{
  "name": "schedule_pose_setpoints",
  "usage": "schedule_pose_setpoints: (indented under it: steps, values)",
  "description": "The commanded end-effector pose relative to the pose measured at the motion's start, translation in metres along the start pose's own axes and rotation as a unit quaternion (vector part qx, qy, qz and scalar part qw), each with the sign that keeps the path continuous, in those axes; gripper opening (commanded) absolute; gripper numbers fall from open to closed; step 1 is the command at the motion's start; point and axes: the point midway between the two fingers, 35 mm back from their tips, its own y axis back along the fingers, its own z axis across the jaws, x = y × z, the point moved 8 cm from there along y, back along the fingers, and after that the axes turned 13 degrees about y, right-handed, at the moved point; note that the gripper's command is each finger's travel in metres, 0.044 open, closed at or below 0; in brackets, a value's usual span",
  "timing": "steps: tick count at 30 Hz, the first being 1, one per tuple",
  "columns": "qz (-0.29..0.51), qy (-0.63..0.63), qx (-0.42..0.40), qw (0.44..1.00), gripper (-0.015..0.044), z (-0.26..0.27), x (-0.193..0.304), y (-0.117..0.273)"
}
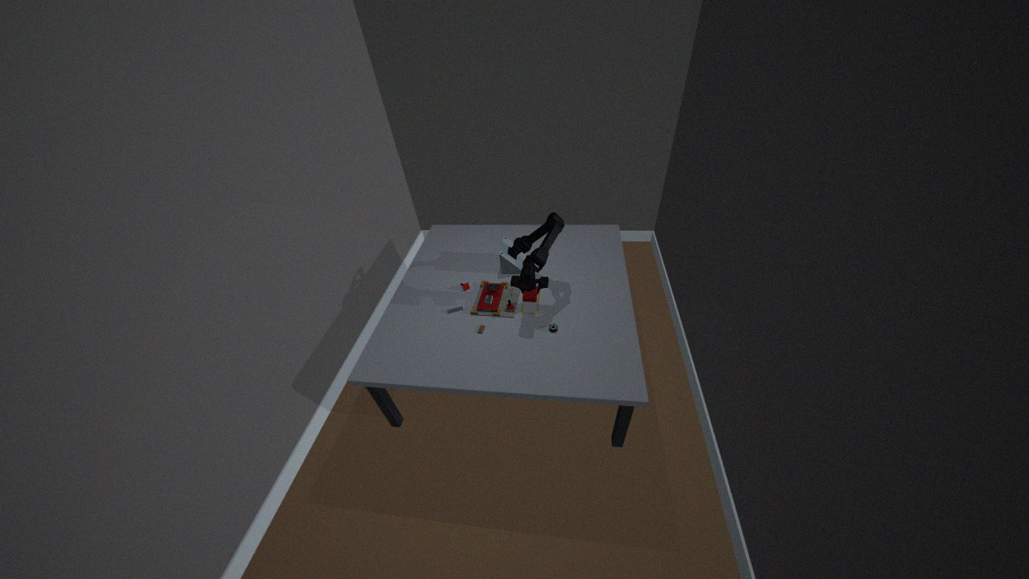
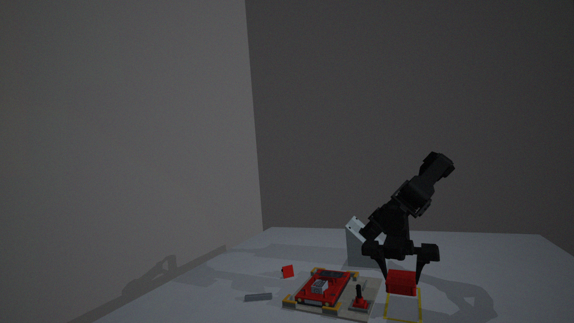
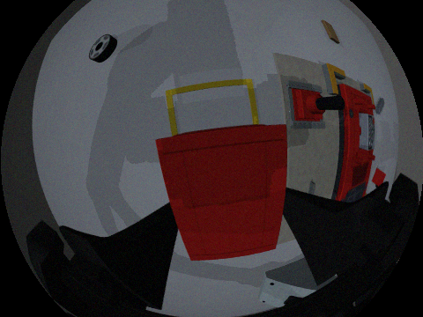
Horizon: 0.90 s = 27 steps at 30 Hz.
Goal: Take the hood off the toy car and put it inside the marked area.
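Red hood (image 1: 530, 295) (image 2: 401, 281) (image 3: 225, 189) clamped between the jaws (image 1: 530, 291) (image 2: 401, 279), above the worktop (image 1: 467, 359) (image 2: 224, 281) (image 3: 141, 185)! No readable lettering; the yellow outline (image 1: 530, 314) (image 2: 420, 305) (image 3: 211, 84) shows beside the board (image 1: 519, 297) (image 2: 371, 285) (image 3: 304, 163).

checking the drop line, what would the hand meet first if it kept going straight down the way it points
Probably the table top, met by the red hood it grips, around the yellow outline's far end; depth is unclear.
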Motion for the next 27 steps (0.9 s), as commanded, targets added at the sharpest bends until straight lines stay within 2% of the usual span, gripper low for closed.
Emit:
schedule_pose_setpoints:
  steps: [1, 27]
  values:
    - [0.000, -0.003, -0.002, 1.000, 0.0000, 0.000, 0.001, -0.004]
    - [0.000, -0.003, -0.004, 1.000, 0.0000, 0.001, 0.003, -0.021]
